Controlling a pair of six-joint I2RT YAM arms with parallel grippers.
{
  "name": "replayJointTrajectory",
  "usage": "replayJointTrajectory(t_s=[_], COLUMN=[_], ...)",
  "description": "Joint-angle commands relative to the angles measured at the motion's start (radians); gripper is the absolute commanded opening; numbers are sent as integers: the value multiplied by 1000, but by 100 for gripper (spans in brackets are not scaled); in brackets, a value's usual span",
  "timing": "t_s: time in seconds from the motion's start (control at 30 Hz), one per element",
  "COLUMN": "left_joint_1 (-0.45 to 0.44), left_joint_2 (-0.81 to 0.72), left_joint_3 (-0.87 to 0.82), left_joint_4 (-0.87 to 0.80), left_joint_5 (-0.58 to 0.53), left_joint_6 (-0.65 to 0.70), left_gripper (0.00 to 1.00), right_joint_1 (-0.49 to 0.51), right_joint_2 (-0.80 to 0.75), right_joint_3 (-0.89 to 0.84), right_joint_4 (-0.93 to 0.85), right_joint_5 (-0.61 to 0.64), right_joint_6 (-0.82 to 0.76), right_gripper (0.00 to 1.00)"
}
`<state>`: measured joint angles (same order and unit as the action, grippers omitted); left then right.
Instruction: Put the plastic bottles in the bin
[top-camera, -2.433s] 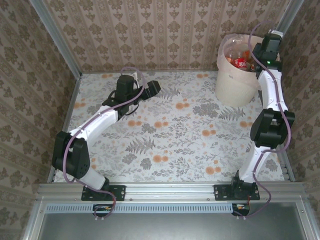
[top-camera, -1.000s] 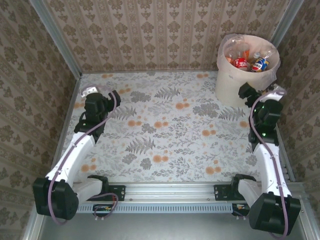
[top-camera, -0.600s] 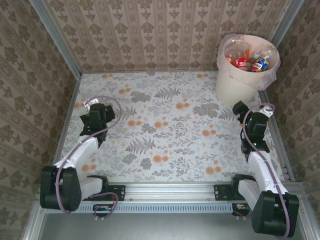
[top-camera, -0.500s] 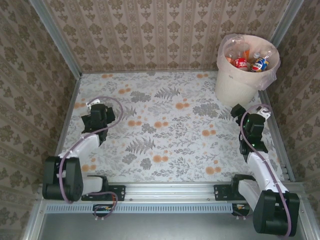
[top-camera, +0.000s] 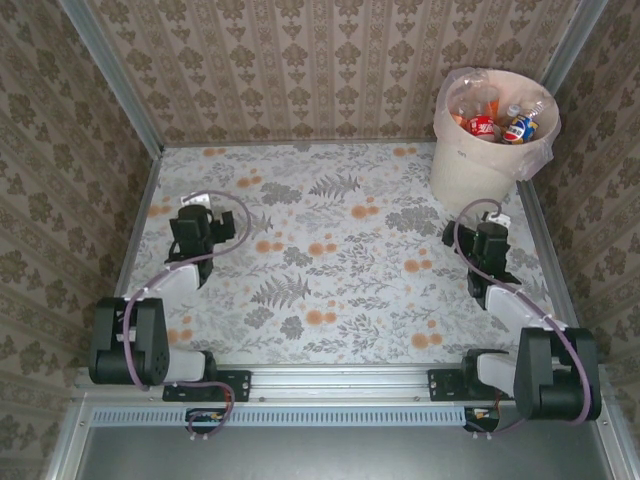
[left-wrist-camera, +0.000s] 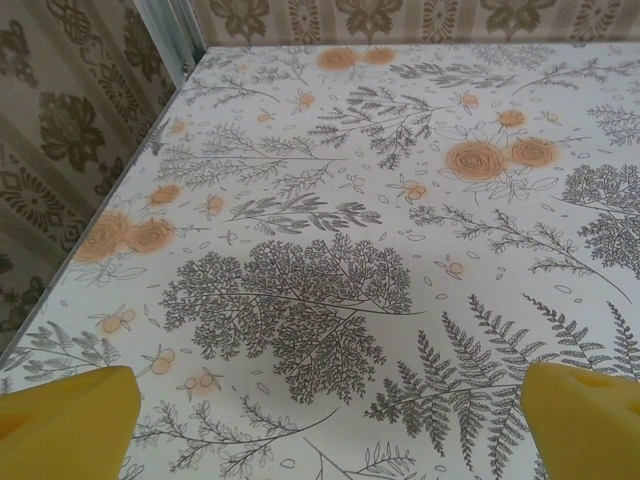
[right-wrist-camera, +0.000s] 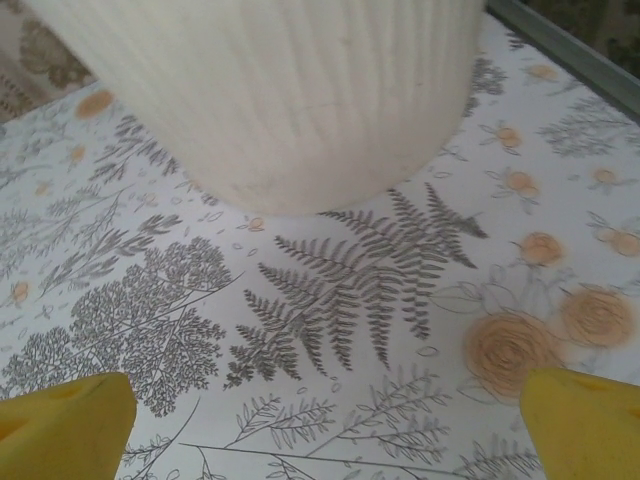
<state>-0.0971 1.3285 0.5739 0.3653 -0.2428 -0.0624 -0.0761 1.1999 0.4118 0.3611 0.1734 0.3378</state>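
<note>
Bin (top-camera: 468, 178) in far-right corner, bag-lined, holds bottles (top-camera: 484, 125) — red & blue labels show, rest unclear; floral table (top-camera: 350, 250), wallpaper walls (top-camera: 300, 60), metal rail (top-camera: 340, 382) at near edge; L gripper (left-wrist-camera: 325, 425) spread wide, nothing held, low over table by left wall; R gripper (right-wrist-camera: 325, 425) likewise released — facing bin base, near it.

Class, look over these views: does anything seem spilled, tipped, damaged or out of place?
Nothing stands out. The bin stands upright at the far right corner of the table, and the plastic bottles lie inside it. No spill or damage shows.
</note>
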Motion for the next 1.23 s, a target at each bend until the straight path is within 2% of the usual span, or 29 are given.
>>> replayJointTrajectory(t_s=[0.0, 0.17, 0.33, 0.4, 0.5, 0.63, 0.8, 1.2], left_joint_1=[7, 13, 13, 20, 36, 40, 42, 40], left_joint_2=[-26, 0, 50, 77, 129, 218, 206, 210], left_joint_3=[-65, -135, -133, -130, -135, -209, -186, -187], left_joint_4=[32, 179, 262, 308, 366, 581, 519, 526], left_joint_5=[-19, -9, 1, 2, 35, 36, 25, 17], left_joint_6=[24, 31, 75, 94, 90, 98, 81, 80], left_gripper=[100, 100, 100, 100, 100, 100, 100, 100], right_joint_1=[27, 73, 94, 113, 113, 102, 102, 104], right_joint_2=[76, 146, 298, 348, 341, 331, 331, 334], right_joint_3=[-42, -30, -90, -98, -11, -38, -33, -27], right_joint_4=[249, 374, 625, 703, 525, 560, 553, 543], right_joint_5=[-26, -62, -157, -145, -16, 6, 6, -1], right_joint_6=[-86, -257, -329, -349, -293, -274, -274, -280], right_gripper=[100, 100, 100, 100, 100, 100, 100, 100])
